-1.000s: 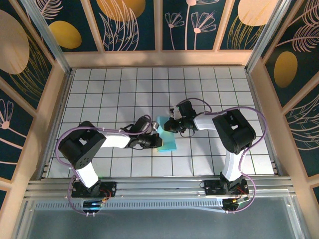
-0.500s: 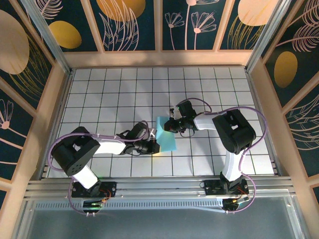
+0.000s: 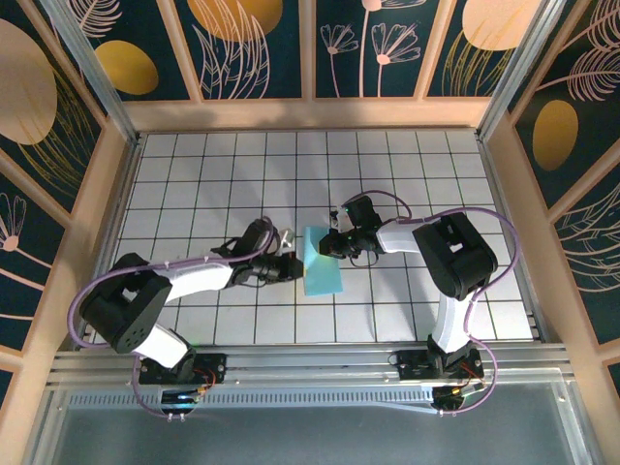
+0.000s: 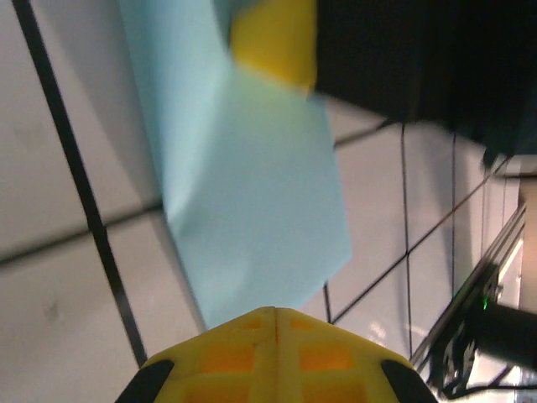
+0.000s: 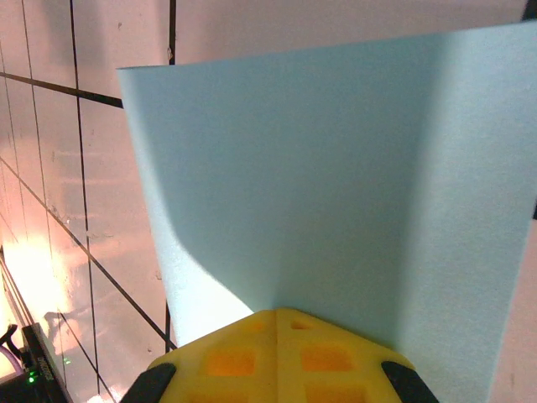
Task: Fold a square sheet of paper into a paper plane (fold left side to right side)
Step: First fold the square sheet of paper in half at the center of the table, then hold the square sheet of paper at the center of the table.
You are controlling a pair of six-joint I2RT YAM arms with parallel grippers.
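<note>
So on the left, the left arm [image 3: 194, 279] is stretched low across the tiled table [image 3: 194, 174], reaching in toward the middle. The left gripper [image 3: 291, 263] is right at the left edge of the paper [image 3: 322, 271]. From its wrist cam the yellow fingers [image 4: 226, 361] are pressed together, so the jaws are closed, with the tip meeting the near edge of the paper. Honestly can't tell if any paper is nipped between them or if the tip is just resting on it.

The paper sits near the middle of the table, between the two grippers. From above it looks like a narrow light teal rectangle, long side running away from the bases. It isn't fully flat: the wrist cams show a soft bend in it, with one part lifting off the tiles.

On to the right, the right gripper [image 3: 330, 246] is on the paper's far right corner. Its jaws are closed too, yellow tips together at the paper's edge in its own cam, and same deal: no idea if it's pinching. The right arm [image 3: 455, 252] bends back to its base.
</note>
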